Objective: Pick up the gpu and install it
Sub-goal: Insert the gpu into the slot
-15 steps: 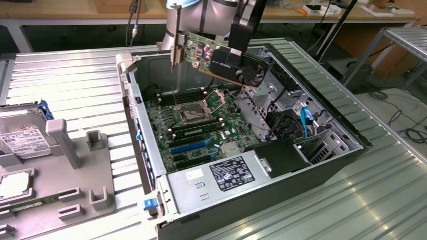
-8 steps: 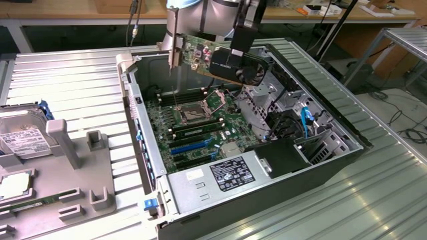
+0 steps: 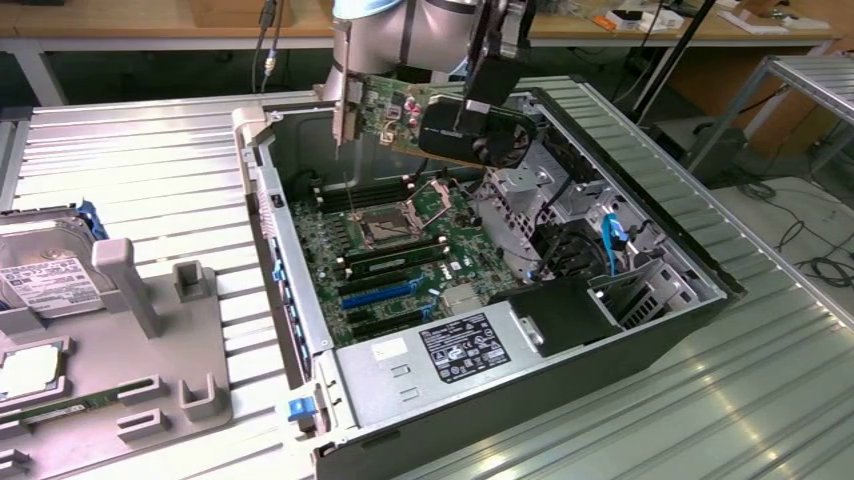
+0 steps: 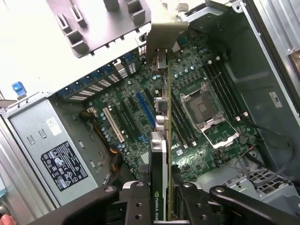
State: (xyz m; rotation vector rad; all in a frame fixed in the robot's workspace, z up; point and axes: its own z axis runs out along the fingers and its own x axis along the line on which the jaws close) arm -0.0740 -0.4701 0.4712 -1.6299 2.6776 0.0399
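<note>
My fingers (image 4: 138, 204) are clamped on the gpu (image 3: 447, 125), one against each flat face near its cooler end. My gripper (image 3: 483, 100) holds it in the air over the far end of the open computer case (image 3: 286, 262), apart from everything inside.

The case lies on its side on the ribbed metal bench (image 3: 147, 160) with its upper side open, so I have free room straight down to the motherboard (image 3: 400, 245). That room is bounded in three places:
- at the exterior view's left, by the case wall with the blue clips;
- at the exterior view's right, by the drive cage (image 3: 530, 190) and its cables;
- in the case's near corner, by the power supply (image 3: 400, 375).

In the wrist view I can read "NVIDIA" along the card's upper edge. The power supply carries a black label (image 3: 457, 348) and a white sticker, both with print too small to read. The hard drive (image 3: 40, 275) stands in a grey tray (image 3: 147, 330) by the bench's edge at the exterior view's left. Its white label is also unreadable.

The card stands on edge. Its long axis runs across the case, with the silver bracket toward the clip wall and the black cooler toward the drive cage. In the exterior view it slopes a little down toward the cooler end. From my wrist it appears edge-on, its line passing between the blue slot (image 4: 145, 110) and the processor socket (image 4: 206, 110), roughly along the slots.
</note>
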